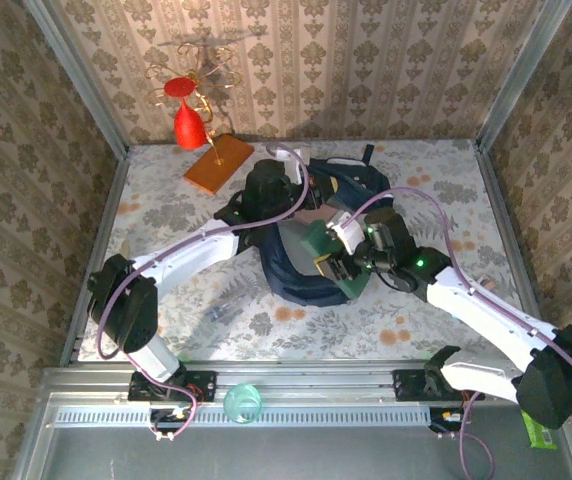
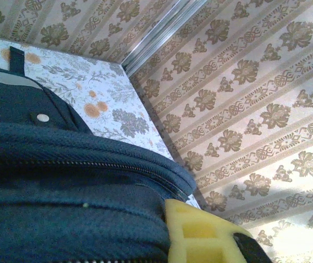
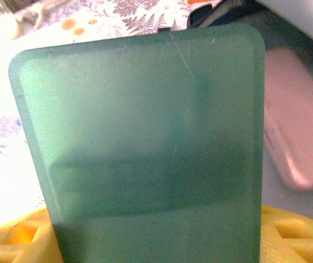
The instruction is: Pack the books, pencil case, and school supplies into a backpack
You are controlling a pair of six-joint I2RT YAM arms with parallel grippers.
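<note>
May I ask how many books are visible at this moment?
1: the dark green book, held in the right pincer at the backpack. Others may be hidden inside the backpack.

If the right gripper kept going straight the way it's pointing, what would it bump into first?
Probably the inside of the backpack. The right gripper holds the green book out in front, aimed at the open bag. The pink pencil case lies off to one side; depth is unclear.

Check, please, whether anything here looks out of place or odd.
A translucent greenish cup sits on the metal rail between the arm bases, off the flowered table, away from the backpack. Nothing looks spilled or damaged.
</note>
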